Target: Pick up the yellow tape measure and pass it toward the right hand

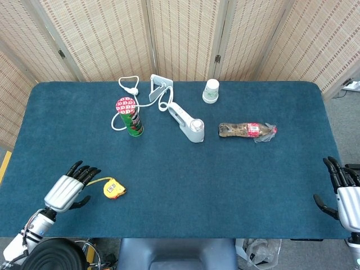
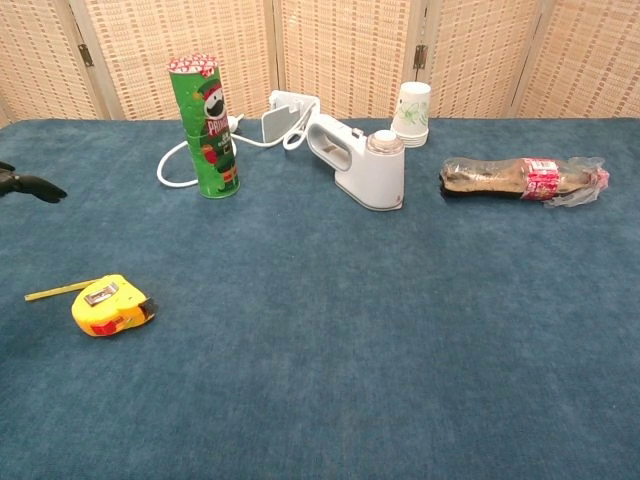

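The yellow tape measure (image 1: 113, 188) (image 2: 110, 306) lies on the blue table near the front left, a short length of tape sticking out to its left. My left hand (image 1: 68, 189) hovers just left of it, open with fingers spread, holding nothing; the chest view catches only a fingertip (image 2: 30, 187) at the left edge. Off the table's right edge, my right hand (image 1: 344, 189) is open and empty.
A green chip can (image 1: 130, 117) stands at the back left, with a white cable (image 1: 126, 85) looping behind it. Toward the back middle lie a white handheld appliance (image 1: 187, 122), a paper cup (image 1: 211, 90) and a flattened bottle (image 1: 247, 130). A black round object (image 1: 53, 256) sits below the table's front edge.
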`<control>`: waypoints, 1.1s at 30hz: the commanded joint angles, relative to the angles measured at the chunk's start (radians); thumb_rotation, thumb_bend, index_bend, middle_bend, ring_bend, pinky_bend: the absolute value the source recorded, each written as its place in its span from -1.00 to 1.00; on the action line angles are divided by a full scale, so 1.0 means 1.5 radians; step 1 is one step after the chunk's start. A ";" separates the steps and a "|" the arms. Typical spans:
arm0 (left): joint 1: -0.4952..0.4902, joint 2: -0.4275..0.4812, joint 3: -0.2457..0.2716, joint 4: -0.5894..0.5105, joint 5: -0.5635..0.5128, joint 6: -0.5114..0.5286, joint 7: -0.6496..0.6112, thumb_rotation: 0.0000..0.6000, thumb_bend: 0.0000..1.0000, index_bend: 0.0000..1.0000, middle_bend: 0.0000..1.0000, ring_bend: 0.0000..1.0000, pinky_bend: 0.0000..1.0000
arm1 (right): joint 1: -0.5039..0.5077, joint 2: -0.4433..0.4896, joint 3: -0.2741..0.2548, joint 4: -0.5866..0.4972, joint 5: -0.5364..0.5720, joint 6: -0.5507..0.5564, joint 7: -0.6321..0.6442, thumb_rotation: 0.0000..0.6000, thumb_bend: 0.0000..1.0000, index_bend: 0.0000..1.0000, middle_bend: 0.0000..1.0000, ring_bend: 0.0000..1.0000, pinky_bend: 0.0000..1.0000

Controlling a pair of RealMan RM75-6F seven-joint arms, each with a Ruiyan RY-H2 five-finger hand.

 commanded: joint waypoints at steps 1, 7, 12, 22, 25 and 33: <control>-0.038 -0.006 0.004 -0.003 -0.015 -0.062 0.019 1.00 -0.24 -0.84 -0.76 -0.78 -0.90 | 0.001 -0.001 0.001 0.001 0.002 -0.002 0.000 1.00 -0.42 -0.94 -0.78 -0.46 -0.65; -0.077 -0.022 0.008 -0.003 -0.039 -0.134 0.057 1.00 -0.24 -0.87 -0.83 -0.81 -0.90 | 0.001 -0.001 0.002 0.003 0.007 -0.006 0.000 1.00 -0.42 -0.94 -0.78 -0.46 -0.65; -0.102 -0.033 0.010 0.001 -0.062 -0.181 0.089 1.00 -0.22 -0.87 -0.83 -0.81 -0.90 | 0.001 -0.004 0.002 0.007 0.013 -0.012 0.003 1.00 -0.42 -0.94 -0.78 -0.46 -0.65; -0.127 -0.038 0.012 -0.009 -0.121 -0.232 0.141 1.00 -0.19 -0.80 -0.83 -0.80 -0.90 | -0.001 -0.007 0.002 0.013 0.015 -0.012 0.009 1.00 -0.42 -0.94 -0.78 -0.46 -0.65; -0.132 -0.043 0.015 -0.009 -0.126 -0.237 0.148 1.00 -0.19 -0.79 -0.83 -0.80 -0.90 | -0.002 -0.009 0.002 0.015 0.017 -0.012 0.012 1.00 -0.42 -0.94 -0.78 -0.46 -0.65; -0.144 -0.043 0.020 -0.019 -0.161 -0.255 0.180 1.00 -0.19 -0.72 -0.71 -0.69 -0.90 | -0.004 -0.011 0.000 0.019 0.017 -0.012 0.017 1.00 -0.42 -0.94 -0.78 -0.46 -0.65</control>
